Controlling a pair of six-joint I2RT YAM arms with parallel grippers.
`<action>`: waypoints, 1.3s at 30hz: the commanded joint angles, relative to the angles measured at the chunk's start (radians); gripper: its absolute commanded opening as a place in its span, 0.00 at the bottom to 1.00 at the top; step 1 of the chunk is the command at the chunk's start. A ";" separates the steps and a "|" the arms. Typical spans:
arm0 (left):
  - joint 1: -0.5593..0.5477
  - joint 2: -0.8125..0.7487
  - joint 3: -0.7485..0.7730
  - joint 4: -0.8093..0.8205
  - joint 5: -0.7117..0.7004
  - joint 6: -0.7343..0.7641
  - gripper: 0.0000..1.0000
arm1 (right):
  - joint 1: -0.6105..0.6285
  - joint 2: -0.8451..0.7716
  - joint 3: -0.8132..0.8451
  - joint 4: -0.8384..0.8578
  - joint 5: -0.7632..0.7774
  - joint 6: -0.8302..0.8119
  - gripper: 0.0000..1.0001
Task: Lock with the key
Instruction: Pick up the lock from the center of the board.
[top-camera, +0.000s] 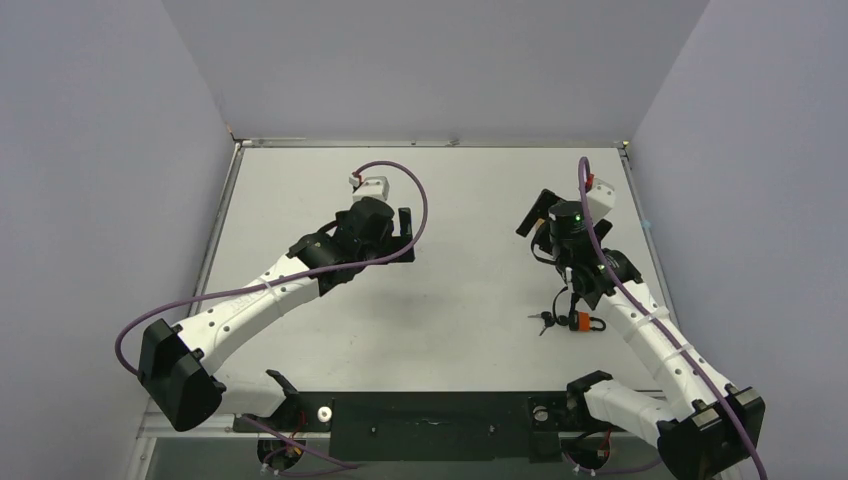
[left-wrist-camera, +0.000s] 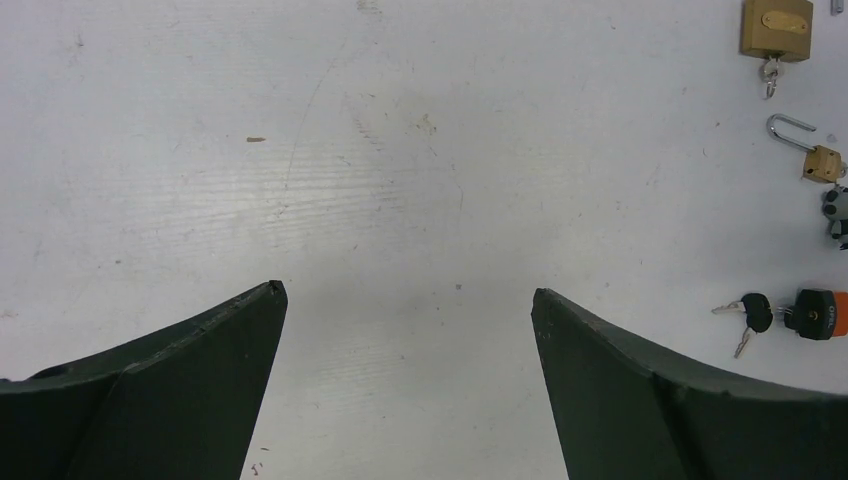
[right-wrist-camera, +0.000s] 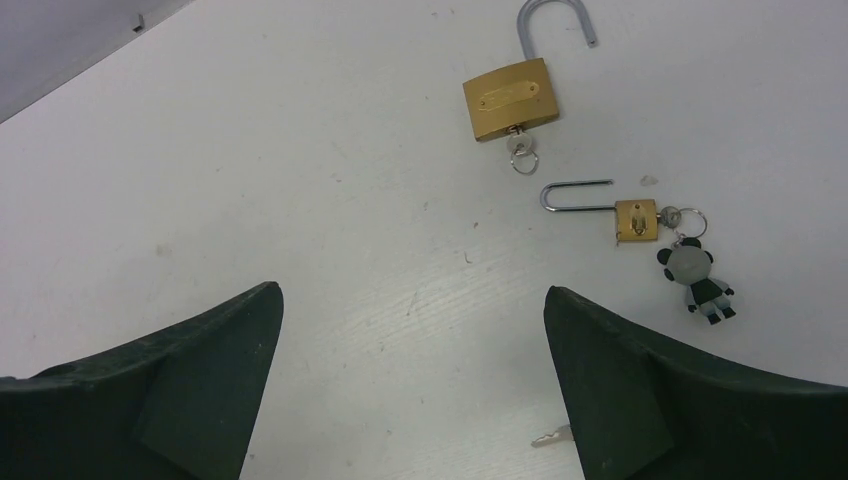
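Note:
A large brass padlock (right-wrist-camera: 510, 92) lies on the table with its shackle open and a key (right-wrist-camera: 522, 155) in its keyhole. A small brass padlock (right-wrist-camera: 636, 218) lies beside it, shackle open, with a key and a panda keychain (right-wrist-camera: 700, 275) attached. An orange padlock (top-camera: 588, 322) with black-headed keys (top-camera: 545, 320) lies next to the right arm. My right gripper (right-wrist-camera: 410, 288) is open and empty above the table, short of the brass padlocks. My left gripper (left-wrist-camera: 407, 290) is open and empty over bare table, with the padlocks far to its right (left-wrist-camera: 777, 28).
The white table (top-camera: 450, 300) has raised edges and grey walls on three sides. A key tip (right-wrist-camera: 552, 435) shows by my right finger. In the top view the brass padlocks are hidden under the right arm (top-camera: 640, 320).

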 joint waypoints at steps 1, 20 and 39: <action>0.007 -0.017 0.004 0.021 -0.007 0.023 0.93 | -0.025 0.001 -0.008 -0.003 0.006 0.018 1.00; 0.044 -0.026 0.086 -0.038 0.103 0.058 0.93 | -0.350 0.653 0.328 0.114 -0.224 -0.180 1.00; 0.088 -0.079 0.081 -0.091 0.125 0.067 0.93 | -0.363 1.065 0.659 -0.085 -0.283 -0.384 0.93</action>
